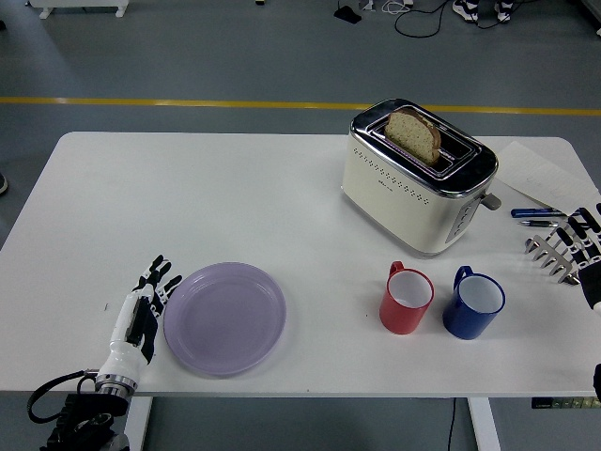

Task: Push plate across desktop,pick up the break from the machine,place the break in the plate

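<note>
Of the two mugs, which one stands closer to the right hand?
The blue mug. It stands to the right of the red mug, on the side toward the right hand at the table's right edge.

The white tabletop [235, 202] carries a purple plate [224, 318], a cream toaster [418, 183], a red mug [407, 297], a blue mug [474, 303], two pens [537, 217] and paper [533, 174].

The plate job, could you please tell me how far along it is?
Nothing is finished. In hand: the left hand, fingers open, sits against the left rim of the purple plate, pushing it rightward. Left to do: the bread stands in the toaster, untouched; the right hand rests at the table's right edge.
</note>
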Action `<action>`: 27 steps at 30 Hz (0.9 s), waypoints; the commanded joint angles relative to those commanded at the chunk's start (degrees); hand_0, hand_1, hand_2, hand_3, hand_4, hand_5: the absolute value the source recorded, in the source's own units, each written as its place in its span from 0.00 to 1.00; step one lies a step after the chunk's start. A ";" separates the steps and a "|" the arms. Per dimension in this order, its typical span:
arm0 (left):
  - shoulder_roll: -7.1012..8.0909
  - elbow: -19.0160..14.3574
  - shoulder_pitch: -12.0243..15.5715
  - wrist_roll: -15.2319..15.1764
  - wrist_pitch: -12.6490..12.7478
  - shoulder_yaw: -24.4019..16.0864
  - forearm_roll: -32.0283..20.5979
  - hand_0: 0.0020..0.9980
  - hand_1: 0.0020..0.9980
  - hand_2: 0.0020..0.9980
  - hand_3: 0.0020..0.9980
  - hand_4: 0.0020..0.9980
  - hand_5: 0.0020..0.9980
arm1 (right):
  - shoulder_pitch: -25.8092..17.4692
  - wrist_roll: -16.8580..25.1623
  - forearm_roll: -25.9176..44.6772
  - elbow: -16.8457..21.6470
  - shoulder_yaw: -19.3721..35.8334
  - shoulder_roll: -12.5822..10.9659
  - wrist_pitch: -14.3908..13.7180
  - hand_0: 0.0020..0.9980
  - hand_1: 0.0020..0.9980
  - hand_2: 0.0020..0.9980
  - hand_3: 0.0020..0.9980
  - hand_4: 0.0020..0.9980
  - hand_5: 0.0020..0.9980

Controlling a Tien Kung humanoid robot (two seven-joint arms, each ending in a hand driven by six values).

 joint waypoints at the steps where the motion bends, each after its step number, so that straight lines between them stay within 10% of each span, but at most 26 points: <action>1: 0.01 0.00 -0.04 0.02 -0.04 0.09 -0.05 0.84 0.87 0.97 1.00 0.47 1.00 | 0.00 0.00 0.00 0.00 0.00 0.00 0.00 0.67 0.62 0.64 0.61 0.42 0.45; 27: -0.21 1.46 -4.56 0.78 -2.44 5.83 -5.14 0.84 0.86 0.96 0.98 0.48 1.00 | 0.28 0.04 0.03 -0.14 -0.30 0.07 0.02 0.67 0.62 0.64 0.62 0.42 0.45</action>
